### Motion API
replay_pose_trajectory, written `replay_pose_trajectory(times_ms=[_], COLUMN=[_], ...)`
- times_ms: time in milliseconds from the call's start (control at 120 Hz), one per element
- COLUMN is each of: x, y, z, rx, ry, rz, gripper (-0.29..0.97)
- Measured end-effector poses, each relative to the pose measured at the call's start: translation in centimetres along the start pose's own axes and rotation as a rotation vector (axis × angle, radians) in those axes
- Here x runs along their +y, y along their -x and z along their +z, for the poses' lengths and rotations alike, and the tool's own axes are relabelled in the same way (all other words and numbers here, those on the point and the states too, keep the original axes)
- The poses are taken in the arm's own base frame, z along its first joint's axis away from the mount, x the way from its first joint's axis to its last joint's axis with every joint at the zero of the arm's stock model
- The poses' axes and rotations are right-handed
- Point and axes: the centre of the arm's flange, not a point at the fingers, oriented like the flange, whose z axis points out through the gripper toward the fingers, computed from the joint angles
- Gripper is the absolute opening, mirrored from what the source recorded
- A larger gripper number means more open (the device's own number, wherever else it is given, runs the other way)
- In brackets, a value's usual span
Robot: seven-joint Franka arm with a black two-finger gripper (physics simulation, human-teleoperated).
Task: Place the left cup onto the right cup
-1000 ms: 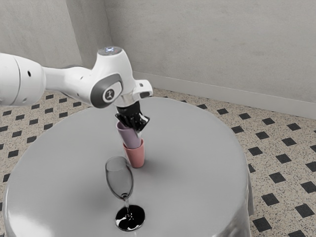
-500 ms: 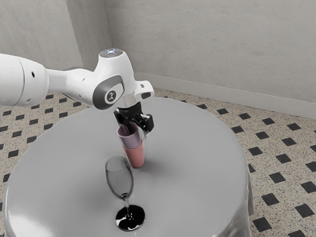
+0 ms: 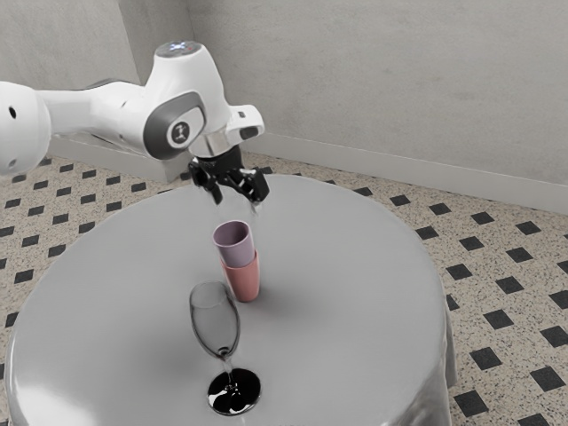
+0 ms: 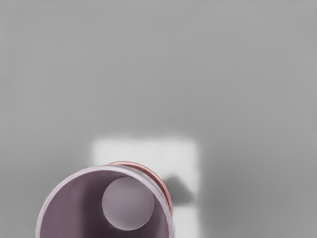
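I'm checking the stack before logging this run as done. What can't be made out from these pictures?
- Exterior view: the purple cup hides the pink cup's inside, so how deep it sits is unclear.
- Wrist view: the lower edge cuts off the purple cup, which covers the pink cup but for a rim sliver.
- Exterior view: the left edge cuts off the arm's base.

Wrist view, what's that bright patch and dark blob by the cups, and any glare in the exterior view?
Wrist view: a pale rectangular light patch on the table, a small dark shadow beside the pink cup. Exterior view: the wine glass has a glossy, light-catching foot.
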Motion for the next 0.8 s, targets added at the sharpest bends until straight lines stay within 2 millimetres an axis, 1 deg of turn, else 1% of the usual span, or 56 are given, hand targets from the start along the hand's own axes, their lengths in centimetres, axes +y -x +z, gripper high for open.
replay_pose_trajectory(times_ms=[92,167,233,292,458,800], x=[-1.1,-1.8,-2.8,-3.1,-2.8,-3.0], y=[-1.5,-2.5,-3.1,-3.0,-2.4,-1.8], z=[-3.5,-6.0,-7.5,-8.4,-8.8,-8.5], rx=[0.013,0.016,0.005,-0.012,-0.065,-0.117], ry=[-0.003,-0.009,-0.015,-0.018,-0.019,-0.015], rz=[-0.005,0.005,0.006,0.014,0.049,0.089], gripper=[0.67,0.67,0.67,0.68,0.68,0.68])
